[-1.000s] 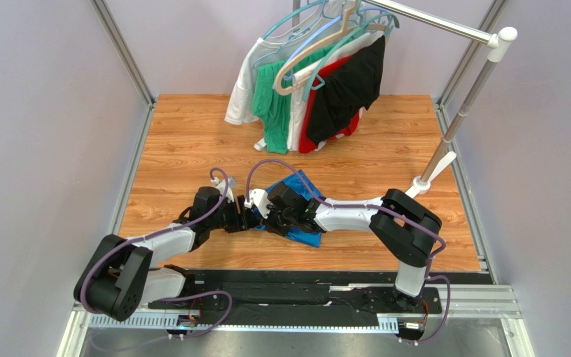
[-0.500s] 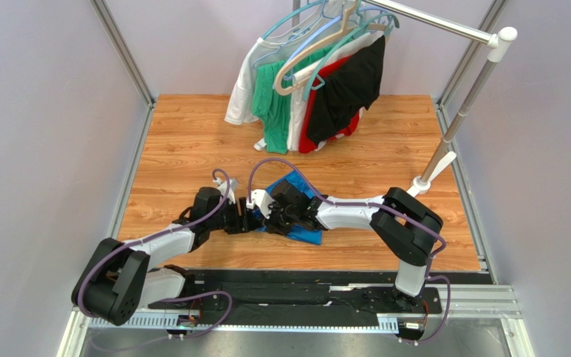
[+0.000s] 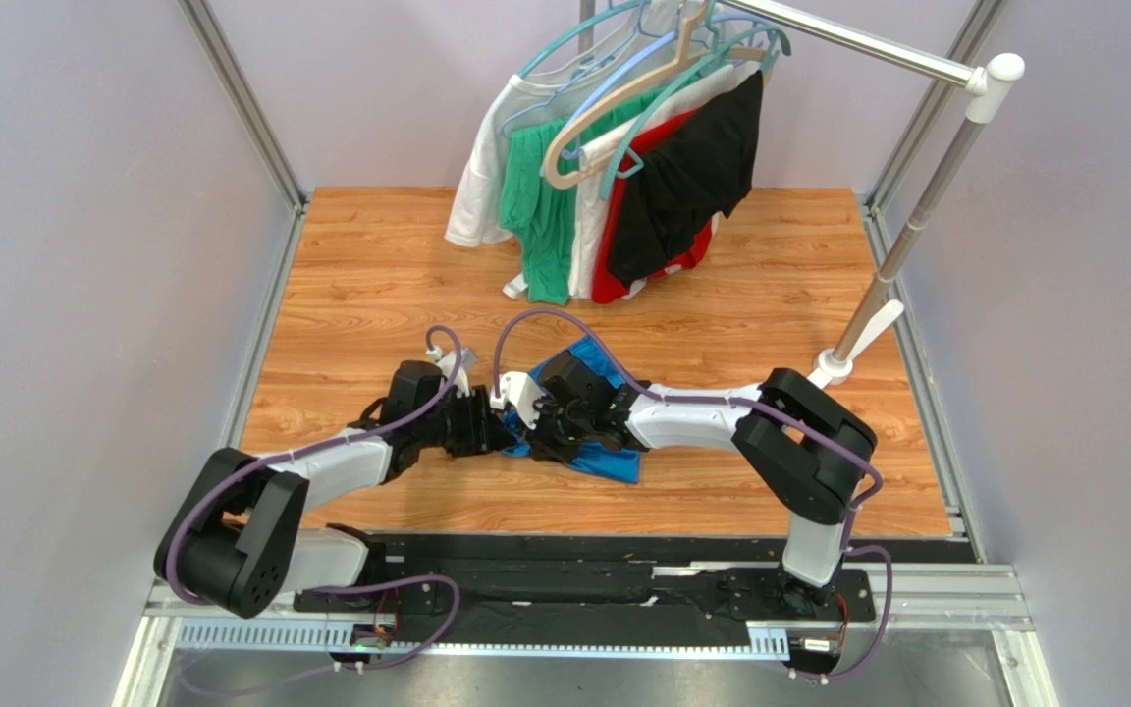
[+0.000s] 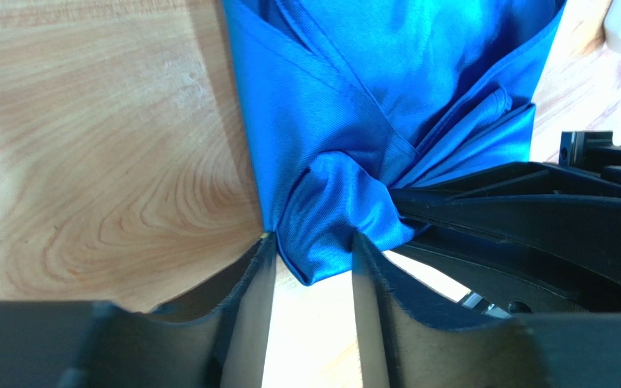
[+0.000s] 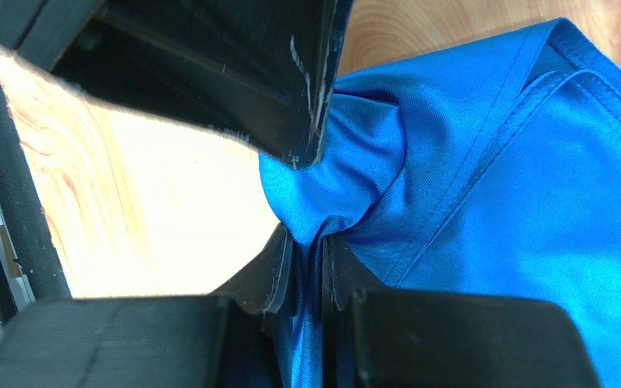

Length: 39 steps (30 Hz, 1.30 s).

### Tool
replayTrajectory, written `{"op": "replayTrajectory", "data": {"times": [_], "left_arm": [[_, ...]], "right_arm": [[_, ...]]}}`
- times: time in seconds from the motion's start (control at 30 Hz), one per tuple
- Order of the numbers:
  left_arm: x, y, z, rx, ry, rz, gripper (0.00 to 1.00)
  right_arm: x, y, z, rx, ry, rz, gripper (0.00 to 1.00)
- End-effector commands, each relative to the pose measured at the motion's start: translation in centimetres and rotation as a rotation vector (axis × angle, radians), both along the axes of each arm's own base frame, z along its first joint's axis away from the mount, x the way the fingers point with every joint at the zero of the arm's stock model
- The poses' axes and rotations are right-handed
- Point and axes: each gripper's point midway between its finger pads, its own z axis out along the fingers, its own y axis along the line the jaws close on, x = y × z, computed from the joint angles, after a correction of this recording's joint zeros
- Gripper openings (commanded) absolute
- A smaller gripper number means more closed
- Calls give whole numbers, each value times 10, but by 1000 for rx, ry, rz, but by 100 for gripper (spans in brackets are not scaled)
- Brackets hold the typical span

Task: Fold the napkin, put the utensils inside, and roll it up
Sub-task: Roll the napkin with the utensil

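Blue napkin (image 4: pixel 387 81) bunched up, near centre.
left gripper (image 4: pixel 312 246) half open around the bunch; right gripper (image 5: pixel 309 242) pinches it tight.

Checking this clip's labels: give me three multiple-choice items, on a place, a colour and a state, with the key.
1. Where is the napkin? A. on a hanger B. on the table between the left gripper and the right gripper C. at the table's far corner
2. Its colour? A. green B. red C. blue
3. The right gripper is: A. wide open and empty B. shut on the napkin C. out of view
Key: 1 B, the top view shows it mid-table between the arms' ends; 2 C, both wrist views show blue cloth; 3 B, it pinches a fold in the right wrist view.
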Motion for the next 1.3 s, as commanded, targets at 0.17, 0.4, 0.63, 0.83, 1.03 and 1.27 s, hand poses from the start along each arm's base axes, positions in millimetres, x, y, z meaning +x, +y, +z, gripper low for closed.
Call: {"op": "replayTrajectory", "data": {"times": [0.17, 0.4, 0.63, 0.83, 1.03, 1.27], "left_arm": [[3, -7, -12, 2, 31, -27, 26], [2, -7, -19, 19, 80, -22, 15], [9, -6, -19, 60, 103, -19, 14], [17, -1, -19, 121, 105, -26, 13], [13, 2, -19, 130, 123, -23, 13], [14, 1, -17, 128, 118, -30, 13]], "right_arm": [[-23, 1, -15, -32, 81, 32, 13], [-14, -2, -2, -26, 57, -41, 62], [-2, -36, 32, -62, -40, -191, 79], [3, -93, 7, -176, -106, -358, 79], [8, -105, 4, -163, -113, -420, 78], [11, -102, -9, -189, -87, -393, 71]]}}
